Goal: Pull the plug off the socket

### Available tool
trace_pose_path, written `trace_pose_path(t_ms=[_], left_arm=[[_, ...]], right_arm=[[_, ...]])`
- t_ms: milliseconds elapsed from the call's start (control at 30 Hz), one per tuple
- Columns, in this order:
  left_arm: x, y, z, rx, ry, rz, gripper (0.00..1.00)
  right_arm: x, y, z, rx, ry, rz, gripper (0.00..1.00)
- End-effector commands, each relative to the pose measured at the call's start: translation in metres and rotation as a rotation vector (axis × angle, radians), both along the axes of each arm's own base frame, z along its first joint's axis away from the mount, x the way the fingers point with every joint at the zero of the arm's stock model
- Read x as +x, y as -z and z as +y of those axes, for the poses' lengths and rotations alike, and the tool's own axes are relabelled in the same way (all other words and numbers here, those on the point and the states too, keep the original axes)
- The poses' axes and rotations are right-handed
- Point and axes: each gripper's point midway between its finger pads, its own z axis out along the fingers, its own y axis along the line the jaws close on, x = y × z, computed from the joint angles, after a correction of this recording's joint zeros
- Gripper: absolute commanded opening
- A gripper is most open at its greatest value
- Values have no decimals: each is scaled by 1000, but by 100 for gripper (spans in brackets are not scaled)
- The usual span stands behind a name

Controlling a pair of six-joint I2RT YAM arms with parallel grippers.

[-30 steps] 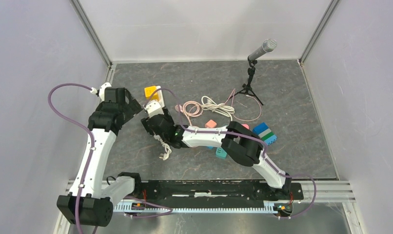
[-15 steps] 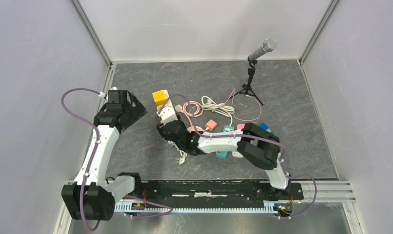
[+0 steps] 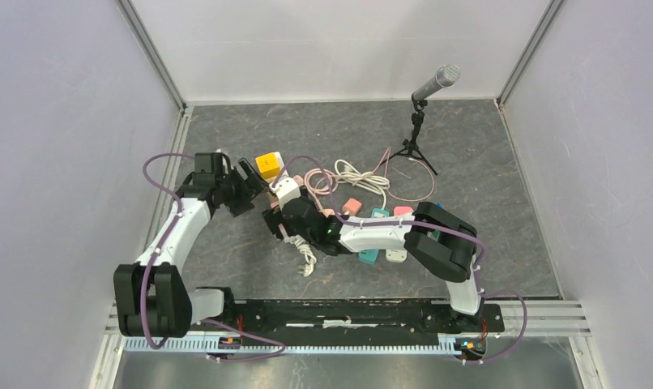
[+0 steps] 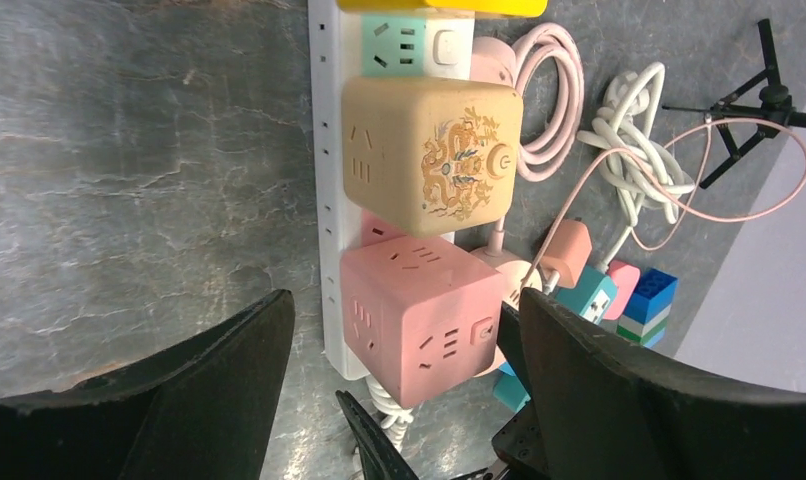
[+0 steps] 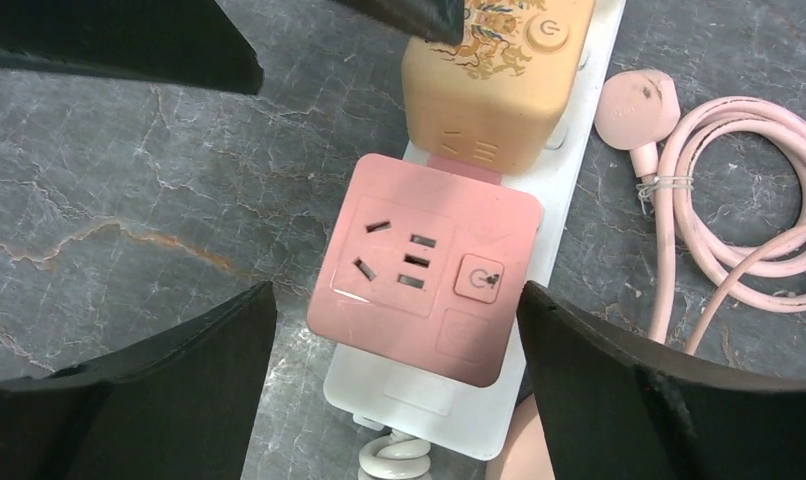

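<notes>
Grey marbled tabletop (image 3: pixel 485 162): loose cables and spare blocks lie right of centre, some right beside the power strip.

Long white plastic power strip (image 4: pixel 324 200): left of centre, running near to far, with its cord leaving the near end.

Beige cube adapter with a dragon print (image 4: pixel 429 165): seated mid-strip.

Pink cube adapter (image 5: pixel 424 270): just beside the beige one on its near side, seated at the strip's near end. I take this for your plug.

Right gripper (image 5: pixel 394 300): steeply tilted over the pink cube, jaws wide, one finger on each side, nothing held. It looks placed so you can close on the flanks and lift straight up.

Left gripper (image 4: pixel 404 330): at the strip's left, jaws also wide and empty, facing the same end. It is likely there to pin the strip so it doesn't ride up with the pull.

Plug not yet gripped.
</notes>
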Motion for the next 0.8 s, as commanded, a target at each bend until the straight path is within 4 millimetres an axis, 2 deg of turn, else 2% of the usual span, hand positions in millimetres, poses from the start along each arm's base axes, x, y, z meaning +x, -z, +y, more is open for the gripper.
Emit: trace_pose_path(t_ms=[0, 133, 400, 533, 600, 700, 733, 767], left_arm=[[16, -2, -15, -106, 18, -51, 86], [26, 5, -19, -142, 11, -43, 76], [41, 28, -21, -194, -65, -18, 58], [38, 48, -12, -145, -105, 26, 51], [32, 57, -6, -113, -133, 42, 49], [18, 76, 4, -56, -176, 79, 45], [13, 82, 7, -41, -187, 91, 44], [9, 86, 9, -29, -193, 98, 44]], right_arm=[[8, -20, 0, 47, 4, 6, 94], [14, -16, 3, 28, -9, 7, 85], [19, -14, 7, 15, -37, -28, 61], [19, -13, 8, 12, -40, -20, 49], [19, -14, 8, 20, -38, -16, 38], [17, -22, 12, 53, -59, -17, 8], [16, -29, 14, 74, -70, -18, 1], [15, -36, 16, 95, -79, -19, 0]])
